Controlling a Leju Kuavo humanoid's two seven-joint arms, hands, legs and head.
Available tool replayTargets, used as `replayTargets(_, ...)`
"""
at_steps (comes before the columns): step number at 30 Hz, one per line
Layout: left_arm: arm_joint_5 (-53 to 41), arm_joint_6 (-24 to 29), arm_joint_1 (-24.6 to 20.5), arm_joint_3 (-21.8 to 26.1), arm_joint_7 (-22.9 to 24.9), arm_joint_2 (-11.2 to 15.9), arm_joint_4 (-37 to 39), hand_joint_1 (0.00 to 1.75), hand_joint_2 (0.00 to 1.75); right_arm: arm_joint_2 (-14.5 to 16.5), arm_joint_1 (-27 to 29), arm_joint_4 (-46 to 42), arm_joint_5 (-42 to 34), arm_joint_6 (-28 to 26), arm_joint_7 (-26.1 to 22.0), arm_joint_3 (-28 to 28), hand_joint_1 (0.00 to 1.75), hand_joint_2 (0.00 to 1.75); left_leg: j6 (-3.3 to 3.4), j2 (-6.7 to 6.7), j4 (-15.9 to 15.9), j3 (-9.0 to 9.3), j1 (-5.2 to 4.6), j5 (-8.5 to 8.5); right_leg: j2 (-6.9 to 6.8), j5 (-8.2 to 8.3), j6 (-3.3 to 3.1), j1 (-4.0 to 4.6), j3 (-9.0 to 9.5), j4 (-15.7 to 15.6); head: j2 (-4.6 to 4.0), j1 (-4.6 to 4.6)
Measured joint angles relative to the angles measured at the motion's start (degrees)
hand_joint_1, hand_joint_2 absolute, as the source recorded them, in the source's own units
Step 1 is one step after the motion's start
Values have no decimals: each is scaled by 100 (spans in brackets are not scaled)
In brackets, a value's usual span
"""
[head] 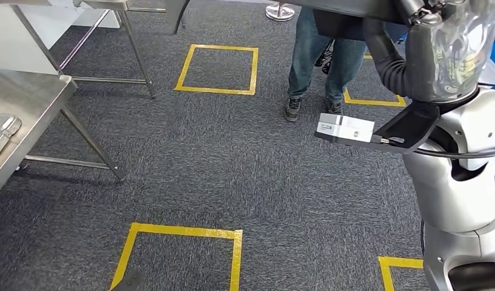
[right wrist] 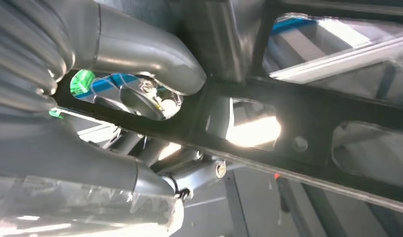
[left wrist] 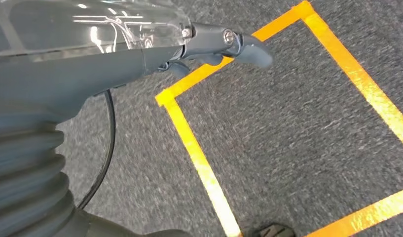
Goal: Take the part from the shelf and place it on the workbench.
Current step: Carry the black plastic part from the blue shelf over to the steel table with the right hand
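Right wrist view shows my right hand [right wrist: 115, 98] gripping the black frame part [right wrist: 298, 133], thumb curled over its bar. My left hand [left wrist: 224, 44] hangs with fingers loosely apart, holding nothing. Head view, left edge: two steel benches [head: 26, 115]. I count four yellow floor squares [head: 219, 68] and one person's legs [head: 320, 60].

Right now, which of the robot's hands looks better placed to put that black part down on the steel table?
The right hand, probably: its thumb and fingers grip the black part. The left hand hangs over the carpet, holding nothing. The workbench lies to the robot's left, though, so it must likely turn or step closer first.
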Motion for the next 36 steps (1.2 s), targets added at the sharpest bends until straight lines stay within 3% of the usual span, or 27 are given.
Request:
replayTargets(1, 4, -1, 9, -1, -7, 7, 0, 0, 175, 31, 9, -7, -2, -16, 6, 0, 175, 175, -24, -13, -4, -19, 0, 13, -85, 3, 4, -33, 37, -58, 0, 9)
replayTargets(3, -2, -1, 11, -3, -19, 26, 0, 0, 175, 90, 29, -20, -5, -51, 15, -5, 175, 175, -61, 251, 168, -106, -49, -105, -265, 39, 6, -97, 114, -175, 0, -26)
replayTargets(5, -15, 0, -8, -4, -25, 59, 0, 0, 175, 117, 56, -24, -8, -91, 14, -20, 175, 175, -85, 649, 746, -349, -71, -421, -440, 56, -3, -117, 154, -222, 0, -82)
replayTargets(7, -42, 0, -19, -4, -20, 92, 0, 0, 175, 134, 95, -24, -9, -116, 4, -42, 175, 175, -130, 792, 1352, -606, -10, -640, -615, 49, 1, -129, 160, -220, 0, -126)
replayTargets(8, -57, 0, -19, -4, -16, 106, -1, 0, 175, 144, 115, -24, -9, -122, -2, -54, 175, 175, -168, 825, 1422, -623, 37, -624, -699, 39, 17, -146, 164, -217, 0, -151)
replayTargets(9, -68, -1, -20, -4, -12, 119, -2, 0, 175, 153, 131, -24, -9, -126, -6, -66, 175, 175, -214, 866, 1266, -528, 90, -517, -776, 25, 43, -169, 171, -208, 1, -178)
replayTargets(11, -85, -2, -32, -4, -6, 138, -4, 0, 175, 170, 144, -24, -9, -136, -14, -94, 175, 175, -329, 1078, 584, -146, 170, -240, -908, -34, 136, -203, 179, -153, 1, -240)
replayTargets(13, -105, -3, -54, -6, -4, 138, -5, 0, 175, 182, 149, -24, -10, -159, -24, -129, 175, 175, -336, 1236, 167, 55, 172, -143, -1004, -106, 230, -192, 167, -58, 0, -269)
replayTargets(14, -121, -4, -65, -8, -2, 139, -4, 0, 175, 186, 153, -24, -12, -175, -31, -142, 175, 175, -299, 1238, 147, 47, 143, -172, -1046, -124, 264, -180, 169, -41, 0, -264)
replayTargets(16, -157, -4, -67, -11, 4, 153, -5, 0, 175, 196, 167, -22, -15, -199, -47, -151, 175, 175, -182, 1106, 141, 13, 109, -164, -1119, -136, 291, -201, 202, -55, 0, -218)
replayTargets(18, -183, -4, -73, -14, 9, 163, -6, 0, 175, 203, 172, -20, -15, -212, -66, -157, 175, 175, -94, 982, 126, 5, 93, -149, -957, -280, 293, -231, 145, 85, 0, -166)
replayTargets(20, -194, -3, -90, -13, 13, 171, -8, 0, 175, 201, 178, -20, -17, -225, -81, -178, 175, 175, -33, 848, 111, -1, 82, -131, -662, -611, 270, -223, -131, 669, 0, -87)
replayTargets(21, -197, -2, -97, -14, 16, 174, -8, 0, 175, 199, 187, -20, -19, -229, -85, -188, 175, 175, -14, 773, 109, -5, 67, -124, -582, -768, 254, -206, -330, 1069, 0, -48)
replayTargets(22, -200, 0, -97, -14, 22, 177, -8, 0, 175, 197, 201, -20, -20, -229, -88, -195, 175, 175, 1, 689, 108, -7, 48, -119, -541, -849, 233, -184, -506, 1389, 0, -14)
replayTargets(23, -202, 0, -96, -14, 30, 179, -7, 0, 175, 196, 214, -20, -21, -229, -89, -197, 175, 175, 12, 601, 108, -8, 28, -114, -515, -828, 204, -162, -612, 1541, 0, 7)
replayTargets(24, -203, 0, -94, -15, 38, 179, -7, 0, 175, 196, 221, -20, -22, -229, -90, -197, 175, 175, 21, 509, 108, -8, 13, -108, -486, -703, 167, -135, -621, 1478, 0, 18)
replayTargets(25, -204, 0, -93, -15, 48, 180, -7, 0, 175, 196, 218, -21, -20, -229, -90, -196, 175, 175, 30, 418, 108, -7, 6, -101, -426, -491, 123, -103, -528, 1201, 0, 21)
replayTargets(27, -203, -1, -93, -15, 62, 178, -6, 0, 175, 197, 194, -25, -14, -228, -91, -195, 175, 175, 32, 249, 103, -13, 14, -81, -141, -127, 44, -51, -240, 486, 0, 20)
replayTargets(29, -202, -1, -87, -14, 73, 175, -5, 0, 175, 192, 167, -27, -4, -220, -90, -191, 175, 175, -2, 103, 85, -49, 41, -42, 62, -42, 11, -28, -70, 102, 0, 20)
replayTargets(31, -202, -1, -65, -14, 89, 178, -2, 0, 175, 196, 145, -28, 7, -206, -90, -175, 175, 175, -71, -45, 33, -85, 52, 24, -32, -51, 13, -34, -12, 3, 0, 24)
replayTargets(32, -202, -2, -52, -16, 93, 179, -1, 0, 175, 203, 137, -28, 11, -198, -90, -163, 175, 175, -98, -24, 26, -100, 33, 28, -118, -28, 19, -59, 18, -51, 0, 11)
replayTargets(33, -202, -4, -47, -17, 98, 179, 1, 0, 175, 211, 130, -28, 15, -192, -89, -154, 175, 175, -116, 103, 82, -131, 3, -23, -204, 1, 17, -91, 52, -107, 0, -28)
replayTargets(34, -202, -4, -51, -19, 101, 180, 2, 0, 175, 216, 123, -29, 18, -187, -89, -147, 175, 175, -127, 297, 252, -202, -28, -141, -299, 29, 17, -123, 76, -159, 0, -76)
replayTargets(36, -202, -4, -71, -20, 97, 182, 1, 0, 175, 216, 117, -29, 22, -180, -87, -140, 175, 175, -137, 695, 899, -457, -39, -496, -476, 41, 7, -131, 99, -180, 0, -166)
